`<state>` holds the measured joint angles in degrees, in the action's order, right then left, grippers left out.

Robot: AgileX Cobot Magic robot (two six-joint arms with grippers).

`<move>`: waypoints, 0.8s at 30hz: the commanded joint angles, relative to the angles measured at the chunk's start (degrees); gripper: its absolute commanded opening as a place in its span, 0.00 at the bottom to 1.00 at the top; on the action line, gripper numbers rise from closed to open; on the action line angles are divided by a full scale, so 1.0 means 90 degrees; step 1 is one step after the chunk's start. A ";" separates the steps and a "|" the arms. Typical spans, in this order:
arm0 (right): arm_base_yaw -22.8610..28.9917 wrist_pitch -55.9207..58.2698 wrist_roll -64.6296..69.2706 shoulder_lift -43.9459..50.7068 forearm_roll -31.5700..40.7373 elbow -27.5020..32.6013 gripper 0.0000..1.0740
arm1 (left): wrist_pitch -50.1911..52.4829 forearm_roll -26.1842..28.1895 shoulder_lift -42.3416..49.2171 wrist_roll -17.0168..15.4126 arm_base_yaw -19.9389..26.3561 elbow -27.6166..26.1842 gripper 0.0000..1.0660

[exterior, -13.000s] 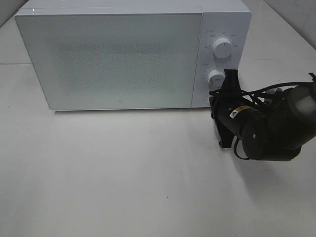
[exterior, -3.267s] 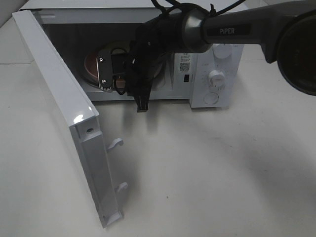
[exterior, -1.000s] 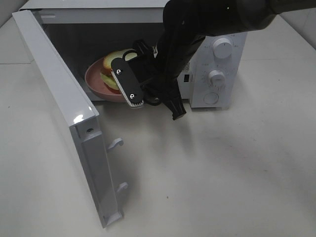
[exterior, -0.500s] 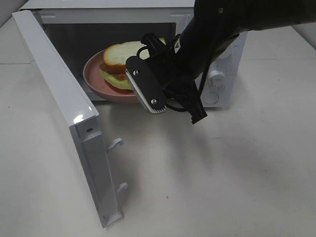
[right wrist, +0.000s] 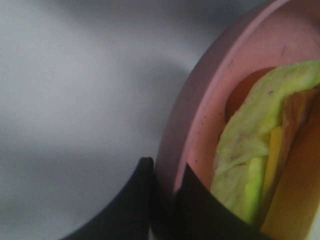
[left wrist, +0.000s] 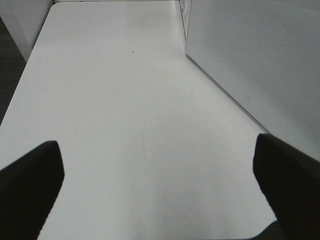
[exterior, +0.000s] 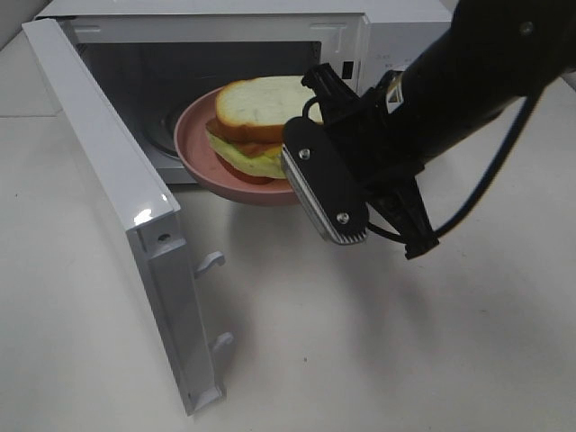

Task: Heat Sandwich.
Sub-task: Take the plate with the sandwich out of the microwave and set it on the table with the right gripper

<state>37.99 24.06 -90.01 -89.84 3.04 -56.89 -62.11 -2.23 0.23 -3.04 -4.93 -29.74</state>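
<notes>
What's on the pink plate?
A sandwich: white bread over red and yellow-green layers, on the round pink plate. The plate's near-right rim is hidden behind the right gripper's jaws clamping it.

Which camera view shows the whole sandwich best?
The exterior high view: the layered white-bread sandwich is seen whole on the round pink plate. The right wrist view shows only part of its layered side; the left wrist view shows none.

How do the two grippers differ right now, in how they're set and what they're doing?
The right gripper is shut on the rim of the pink plate, which carries the sandwich; the left gripper is open and holds nothing. The right gripper is at the mouth of the open microwave; the left gripper is over bare table, outside the microwave door. Both have dark fingers.
</notes>
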 commanded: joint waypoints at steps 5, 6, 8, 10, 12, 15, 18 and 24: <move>0.0013 -0.0197 -0.0038 0.0802 0.0057 0.0707 0.00 | 0.0083 0.0000 0.0102 -0.0019 0.0019 0.0006 0.92; 0.0013 -0.0197 -0.0019 0.0898 0.0057 0.0777 0.00 | 0.0083 0.0000 0.0102 -0.0019 0.0019 0.0006 0.92; 0.0013 -0.0210 0.0045 0.1114 0.0051 0.0929 0.00 | 0.0083 0.0000 0.0102 -0.0019 0.0019 0.0006 0.92; 0.0013 -0.0216 0.0159 0.1324 0.0045 0.1089 0.00 | 0.0083 0.0000 0.0102 -0.0019 0.0019 0.0006 0.92; 0.0013 -0.0216 0.0261 0.1502 0.0019 0.1229 0.00 | 0.0083 0.0000 0.0102 -0.0019 0.0019 0.0006 0.92; 0.0013 -0.0197 0.0465 0.1859 -0.0013 0.1553 0.00 | 0.0083 0.0000 0.0102 -0.0019 0.0019 0.0006 0.92; 0.0013 -0.0172 0.0598 0.2031 -0.0064 0.1738 0.00 | 0.0083 0.0000 0.0102 -0.0019 0.0019 0.0006 0.92; 0.0013 -0.0166 0.1350 0.2578 -0.0433 0.2349 0.00 | 0.0083 0.0000 0.0102 -0.0019 0.0019 0.0006 0.92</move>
<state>37.99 24.06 -80.84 -68.93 1.15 -37.13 -62.11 -2.23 0.23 -3.04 -4.93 -29.74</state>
